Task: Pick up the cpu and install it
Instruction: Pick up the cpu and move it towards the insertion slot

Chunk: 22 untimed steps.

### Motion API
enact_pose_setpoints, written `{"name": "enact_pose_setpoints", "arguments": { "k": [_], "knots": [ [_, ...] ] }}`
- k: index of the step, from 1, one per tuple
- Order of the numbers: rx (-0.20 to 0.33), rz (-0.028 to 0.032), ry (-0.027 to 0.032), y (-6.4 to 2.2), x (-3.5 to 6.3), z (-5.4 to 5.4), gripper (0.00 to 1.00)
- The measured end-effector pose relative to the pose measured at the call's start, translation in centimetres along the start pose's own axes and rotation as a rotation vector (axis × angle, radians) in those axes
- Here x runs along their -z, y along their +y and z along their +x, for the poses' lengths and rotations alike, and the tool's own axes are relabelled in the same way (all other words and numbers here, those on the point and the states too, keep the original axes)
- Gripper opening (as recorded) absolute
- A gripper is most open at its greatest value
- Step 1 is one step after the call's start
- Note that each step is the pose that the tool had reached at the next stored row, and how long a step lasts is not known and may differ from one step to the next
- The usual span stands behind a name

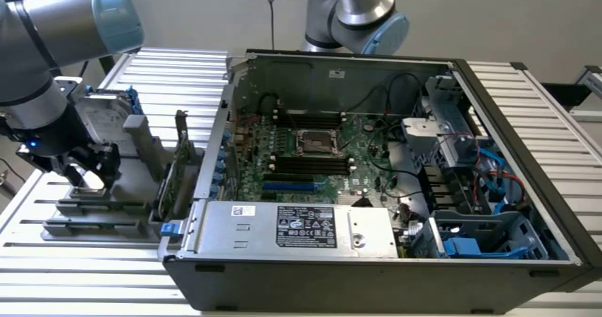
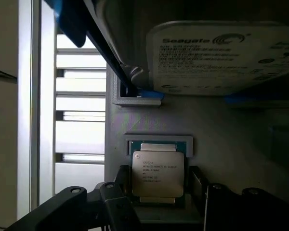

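Workbench of pale metal slats (image 1: 84,275) with an open desktop computer case (image 1: 376,282) lying on its side, taking up the middle and the exterior view's right. Inside the case sits a green motherboard (image 1: 362,158), and at its centre is the square black-and-metal socket frame (image 1: 318,142). A silver power supply (image 1: 292,227) with a black label runs along the near wall. On the exterior view's left, well apart from the socket, a grey parts fixture (image 1: 103,208) stands on the slats. The robot arm reaches down over it, with the gripper (image 1: 89,172) pointing straight at its near end. The cpu (image 1: 90,182) lies flat in a shallow seat of that fixture, silver top upward. In the wrist view the cpu (image 2: 158,174) shows its printed lettering, and the gripper (image 2: 159,185) straddles it. Its black fingers (image 2: 196,180) are spread wide, one on each side of the chip and just beside its edges, not clamped on it. Farther along the fixture a large silver hard drive (image 2: 221,57) stands propped in a blue frame
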<state>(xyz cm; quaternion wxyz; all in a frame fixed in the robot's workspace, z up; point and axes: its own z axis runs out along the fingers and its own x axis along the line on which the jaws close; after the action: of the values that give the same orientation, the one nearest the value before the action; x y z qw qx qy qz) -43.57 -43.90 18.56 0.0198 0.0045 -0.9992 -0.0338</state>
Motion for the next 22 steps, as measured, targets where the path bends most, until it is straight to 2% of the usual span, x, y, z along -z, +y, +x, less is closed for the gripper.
{"name": "enact_pose_setpoints", "arguments": {
  "k": [2,3,8,10,12,22],
  "knots": [
    [0.000,0.0027,0.0034,0.01,0.00,-0.13,0.61],
    [-0.001,0.0063,0.0046,0.03,0.00,-0.20,0.61],
    [-0.002,0.0308,0.0107,0.27,-0.01,-0.35,0.61],
    [-0.002,0.0375,0.0112,0.44,-0.01,-0.37,0.61],
    [-0.002,0.0396,0.0113,0.55,-0.02,-0.37,0.61],
    [-0.002,0.0404,0.0112,0.77,-0.05,-0.36,0.61]
  ]
}}
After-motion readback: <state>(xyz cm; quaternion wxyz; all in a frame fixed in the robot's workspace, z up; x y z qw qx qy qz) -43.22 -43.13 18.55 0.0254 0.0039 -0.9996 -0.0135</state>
